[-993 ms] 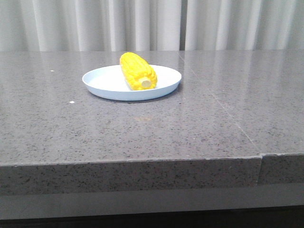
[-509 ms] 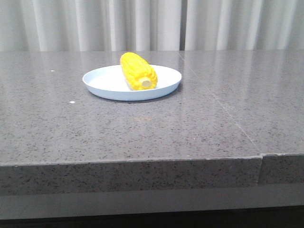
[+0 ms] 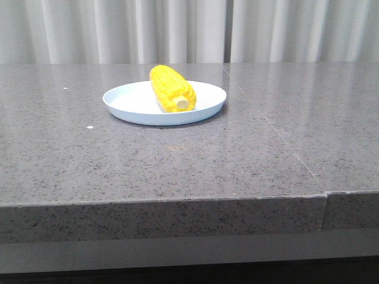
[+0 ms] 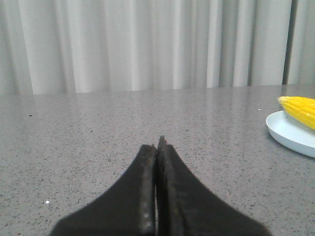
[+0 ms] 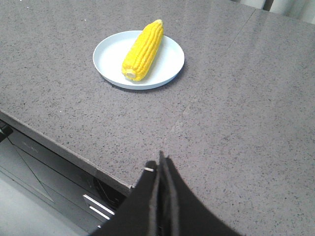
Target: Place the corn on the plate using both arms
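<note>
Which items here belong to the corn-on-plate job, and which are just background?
Job items:
corn, lying on the plate
plate
left gripper, shut, empty
right gripper, shut, empty

Background:
grey stone table
curtain

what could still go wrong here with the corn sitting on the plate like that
The corn is a rounded cob lying loose across the shallow plate, so a bump to the table might roll it over the low rim. Both the left claw and right claw are shut and clear of it, so little risk from them.
</note>
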